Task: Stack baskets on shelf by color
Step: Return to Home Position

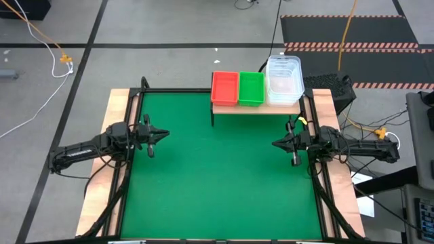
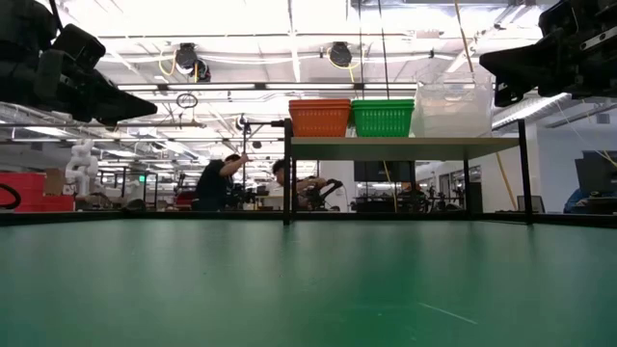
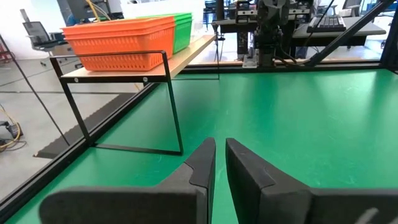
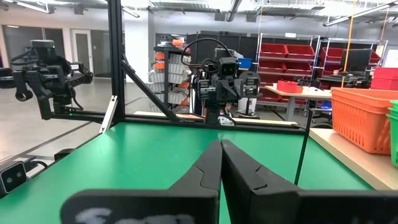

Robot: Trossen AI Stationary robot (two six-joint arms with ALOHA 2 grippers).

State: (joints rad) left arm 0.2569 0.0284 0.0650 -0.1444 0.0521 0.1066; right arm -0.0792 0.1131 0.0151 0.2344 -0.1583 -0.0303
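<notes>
We see three stacks side by side on the shelf at the table's far edge: orange baskets, green baskets, and clear baskets at the end nearest the right arm. Both grippers hover over the green mat, well apart from the shelf. The left gripper has only a slim gap between its fingers and the right gripper has its fingers touching; neither holds anything. We judge the main risk is the right arm swinging wide and clipping the tall clear stack. Beyond the table, people work at benches, and cables trail across the grey floor.
</notes>
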